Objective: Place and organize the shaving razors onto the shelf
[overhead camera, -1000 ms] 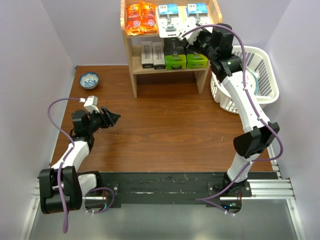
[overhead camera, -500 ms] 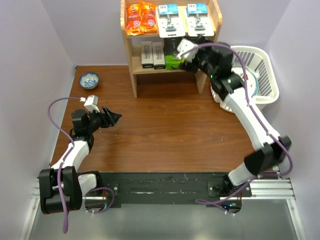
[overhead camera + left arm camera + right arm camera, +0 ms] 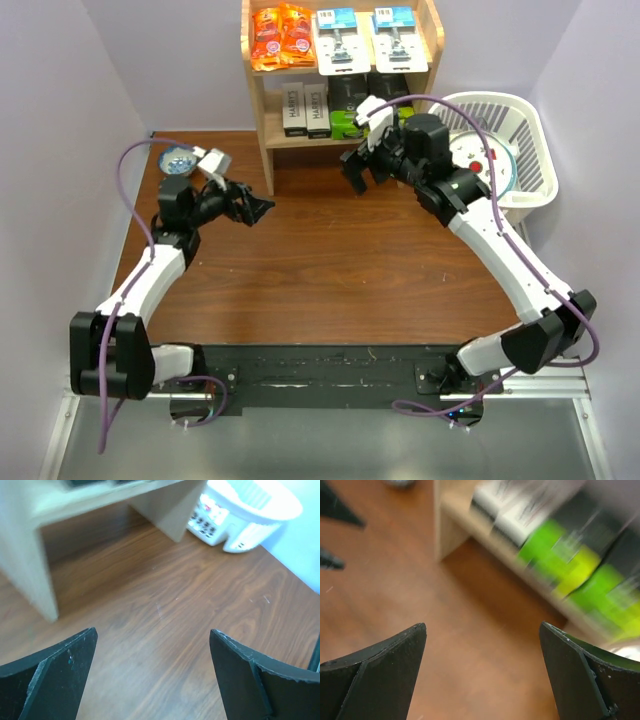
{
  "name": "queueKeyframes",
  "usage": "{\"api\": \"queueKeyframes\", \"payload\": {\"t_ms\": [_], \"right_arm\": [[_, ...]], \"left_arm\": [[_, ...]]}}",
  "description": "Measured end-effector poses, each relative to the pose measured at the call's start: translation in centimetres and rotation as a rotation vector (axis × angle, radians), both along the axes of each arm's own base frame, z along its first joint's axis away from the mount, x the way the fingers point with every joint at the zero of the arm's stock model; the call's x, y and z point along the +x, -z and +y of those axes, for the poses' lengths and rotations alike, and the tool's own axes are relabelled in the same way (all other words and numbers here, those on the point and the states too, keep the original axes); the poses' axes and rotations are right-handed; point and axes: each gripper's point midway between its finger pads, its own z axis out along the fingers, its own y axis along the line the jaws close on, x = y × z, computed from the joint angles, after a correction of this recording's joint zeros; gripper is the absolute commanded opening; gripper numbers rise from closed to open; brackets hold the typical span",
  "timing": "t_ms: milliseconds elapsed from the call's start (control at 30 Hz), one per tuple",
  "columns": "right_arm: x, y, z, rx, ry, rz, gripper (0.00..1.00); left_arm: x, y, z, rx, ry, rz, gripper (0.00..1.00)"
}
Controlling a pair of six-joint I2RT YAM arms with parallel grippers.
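Both pincers are empty here. The right pincer (image 3: 362,178) is spread wide with nothing between its fingers. It's hanging over the brown wooden tabletop (image 3: 330,270), just in front of the light natural-wood shelf unit (image 3: 267,160). Right behind it on the lower board sit the black boxes with lime-green ends (image 3: 344,124), and a bit further to its left are the two white HARRY'S boxes (image 3: 294,108). Above it, on the top board, are the two clear blister cards with blue headers (image 3: 337,42), beside the glossy orange snack packets (image 3: 280,36). The white slatted plastic basket (image 3: 492,98) is off to its right. The left pincer (image 3: 258,210) is gaping open too and holds nothing. It points toward the shelf's near leg, well apart from the razors.
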Motion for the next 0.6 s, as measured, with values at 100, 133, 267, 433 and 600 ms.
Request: {"api": "queueKeyframes", "payload": {"t_ms": [100, 133, 267, 433, 600], "right_arm": [[-0.9, 3.6, -0.4, 0.01, 0.066, 0.183, 0.99], [-1.2, 4.4, -0.7, 0.006, 0.093, 0.236, 0.99], [-1.2, 5.9, -1.7, -0.018, 0.207, 0.363, 0.99], [-1.1, 6.0, -2.7, -0.026, 0.291, 0.401, 0.99], [-1.1, 4.8, -2.6, 0.011, 0.284, 0.366, 0.99]], "left_arm": [[0.7, -1.4, -1.6, 0.048, 0.062, -0.044, 1.0], [1.1, -1.8, -1.8, 0.062, 0.069, -0.056, 1.0], [2.0, -2.7, -1.9, 0.111, 0.083, -0.083, 1.0], [2.3, -2.5, -2.0, 0.179, 0.113, -0.085, 1.0], [2.6, -2.5, -2.0, 0.237, 0.136, -0.078, 1.0]]}}
